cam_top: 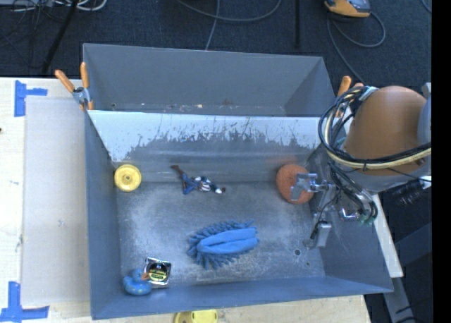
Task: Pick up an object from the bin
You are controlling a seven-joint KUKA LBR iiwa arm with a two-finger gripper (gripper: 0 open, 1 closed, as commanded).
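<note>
Pincer [318, 235] hangs by the right wall [354, 261], near orange ball [289, 182].

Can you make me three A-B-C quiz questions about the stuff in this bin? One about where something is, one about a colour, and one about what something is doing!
1. Which thing lies nearest the gripper?
A yellow disc
B orange-brown ball
C fuzzy blue duster

2. The disc by the left wall of the bin is:
A red
B green
C yellow

3. The fuzzy blue duster is:
A lying on the bin floor
B hanging from the arm
C outside the bin

Answers:
1 B, the ball sits right beside the gripper at the bin's right side.
2 C, the disc is plainly yellow.
3 A, it lies flat mid-floor with nothing touching it.
</note>
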